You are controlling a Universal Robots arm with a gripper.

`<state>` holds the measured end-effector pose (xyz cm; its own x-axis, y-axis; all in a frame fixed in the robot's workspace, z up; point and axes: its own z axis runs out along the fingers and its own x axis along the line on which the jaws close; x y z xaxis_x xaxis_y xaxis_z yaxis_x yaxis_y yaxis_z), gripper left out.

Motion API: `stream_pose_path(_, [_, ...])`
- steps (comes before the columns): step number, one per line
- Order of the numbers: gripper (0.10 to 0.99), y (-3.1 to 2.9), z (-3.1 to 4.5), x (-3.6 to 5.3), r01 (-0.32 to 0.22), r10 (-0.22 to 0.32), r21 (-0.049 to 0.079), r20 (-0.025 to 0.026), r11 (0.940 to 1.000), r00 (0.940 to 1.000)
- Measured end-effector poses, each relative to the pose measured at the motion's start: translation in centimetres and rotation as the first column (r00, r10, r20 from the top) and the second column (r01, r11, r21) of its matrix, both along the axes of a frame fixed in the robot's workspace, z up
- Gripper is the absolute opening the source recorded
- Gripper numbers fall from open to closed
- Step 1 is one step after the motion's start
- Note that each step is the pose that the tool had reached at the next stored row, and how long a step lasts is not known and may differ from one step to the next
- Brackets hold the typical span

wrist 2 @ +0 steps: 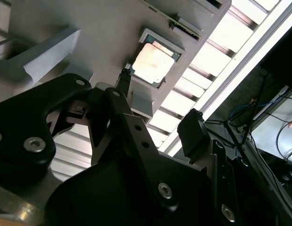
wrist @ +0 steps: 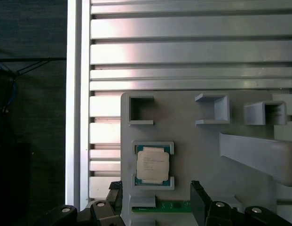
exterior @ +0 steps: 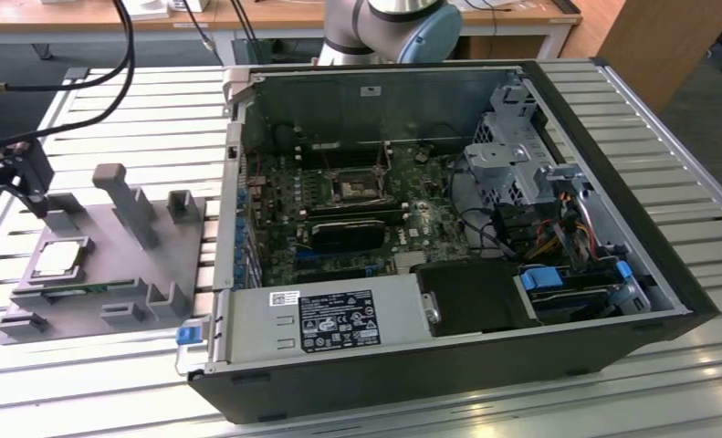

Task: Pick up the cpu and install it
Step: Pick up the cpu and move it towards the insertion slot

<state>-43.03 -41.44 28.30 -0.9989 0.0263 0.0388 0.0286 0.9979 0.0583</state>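
While the cpu (exterior: 58,259) lies flat, silver top up, in its recess on the grey holder block (exterior: 135,260), at the exterior view's left of the open computer case (exterior: 458,310), the pincer (wrist: 156,188) hangs above it, fingers (wrist: 198,193) spread wide, nothing pinched. Holder and case both sit on the slatted counter (exterior: 130,109).

The gripper (wrist: 155,186) is pictured with its two black fingers (wrist: 197,193) spread well apart, the jaws set wide. In the exterior view the gripper is shown pointed downward, and the arm's grey-and-blue joint (exterior: 392,23) is seen well apart from it.
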Motion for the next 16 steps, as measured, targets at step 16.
stream_pose_path(16, [0.682, -0.03, -0.56, 0.00, 0.000, 0.000, 0.001, 0.0000, 1.0000, 1.0000])
